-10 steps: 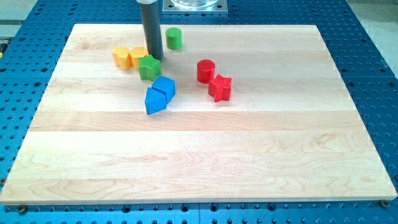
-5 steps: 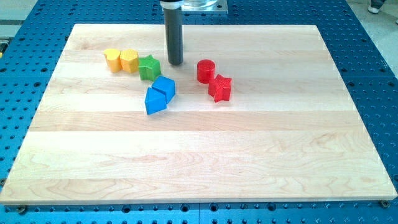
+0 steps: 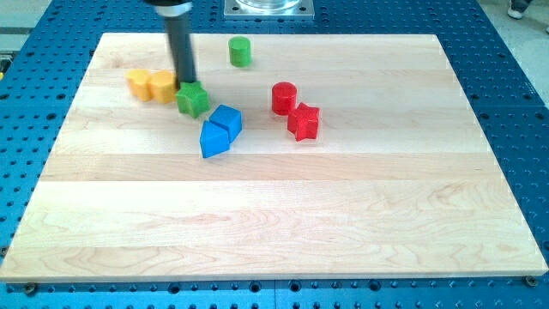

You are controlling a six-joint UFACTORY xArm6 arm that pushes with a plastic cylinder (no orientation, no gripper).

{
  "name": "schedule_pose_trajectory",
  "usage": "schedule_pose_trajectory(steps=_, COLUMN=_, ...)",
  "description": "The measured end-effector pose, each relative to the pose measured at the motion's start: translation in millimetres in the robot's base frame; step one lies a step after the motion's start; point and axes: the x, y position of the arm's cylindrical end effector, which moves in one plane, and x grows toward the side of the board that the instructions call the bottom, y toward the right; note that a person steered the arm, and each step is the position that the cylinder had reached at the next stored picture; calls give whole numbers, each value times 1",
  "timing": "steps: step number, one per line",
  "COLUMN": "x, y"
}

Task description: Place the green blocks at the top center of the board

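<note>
Camera view: the wooden board (image 3: 283, 223) lies on a blue perforated table (image 3: 523, 103), its lower half open. My tip (image 3: 187, 83) ends a plain rod with no pincer to open or close, and touches the green star block (image 3: 193, 99) at its upper left. The green cylinder (image 3: 239, 51) stands near the top edge, centre. Two yellow blocks (image 3: 151, 85) sit left; blue blocks (image 3: 220, 130) and red blocks (image 3: 294, 109) lie mid-board.

The dark rod stands upright, my tip (image 3: 187, 82) down at board level.
</note>
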Motion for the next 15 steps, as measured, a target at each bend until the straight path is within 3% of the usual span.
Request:
schedule_pose_trajectory(steps=1, x=0, y=16)
schedule_pose_trajectory(steps=2, x=3, y=-13)
schedule_pose_trajectory(steps=3, x=-3, y=16)
schedule_pose_trajectory(steps=4, x=5, y=80)
schedule_pose_trajectory(steps=5, x=49, y=67)
schedule_pose_trajectory(steps=9, x=87, y=-29)
schedule_pose_trajectory(steps=11, x=-39, y=69)
schedule_pose_trajectory(steps=12, x=37, y=59)
schedule_pose_trajectory(steps=13, x=64, y=11)
schedule_pose_trajectory(steps=14, x=3, y=3)
schedule_pose_trajectory(steps=15, x=-66, y=44)
